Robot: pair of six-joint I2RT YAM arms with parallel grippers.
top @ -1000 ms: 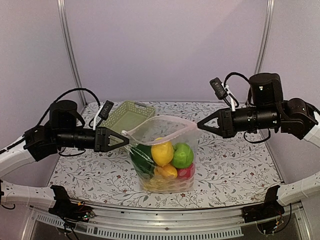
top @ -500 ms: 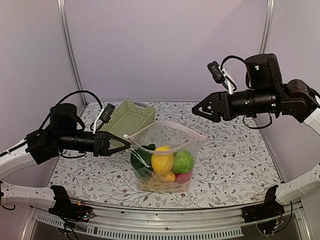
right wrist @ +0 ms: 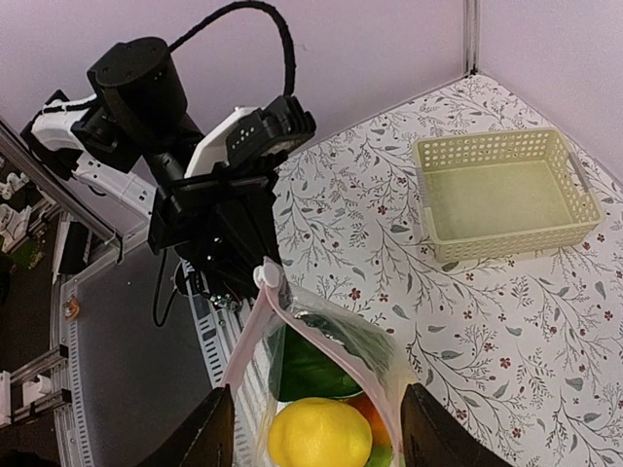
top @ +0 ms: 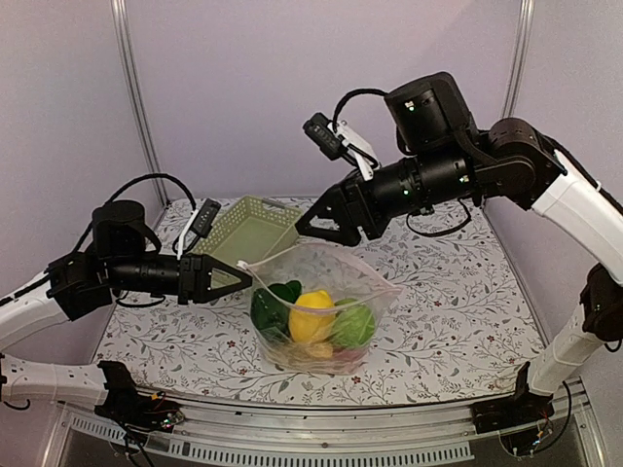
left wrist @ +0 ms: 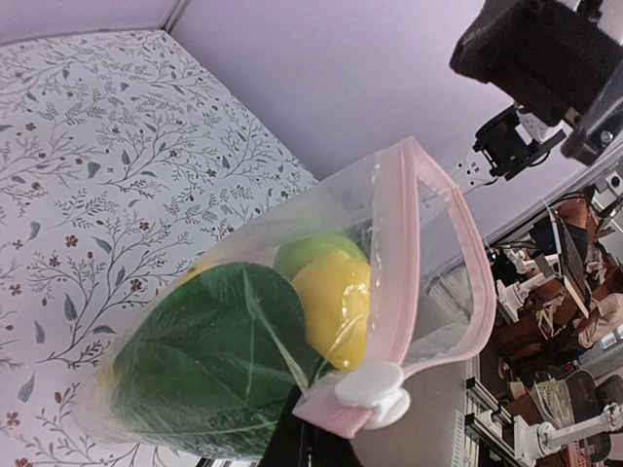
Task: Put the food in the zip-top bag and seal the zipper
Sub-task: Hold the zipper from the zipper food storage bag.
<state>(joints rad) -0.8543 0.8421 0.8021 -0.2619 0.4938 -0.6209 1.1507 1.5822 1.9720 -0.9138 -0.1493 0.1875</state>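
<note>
Here, left end effector (top: 243,281) pinches zipper (left wrist: 397,243); right end effector (top: 316,232) gapes.

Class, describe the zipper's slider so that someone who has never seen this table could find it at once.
On the flower-patterned table stands a clear zip-top bag. Follow its pink zipper to the corner that the left gripper pinches. There sits the slider, a small rounded tab, the only white piece on that pink edge.
</note>
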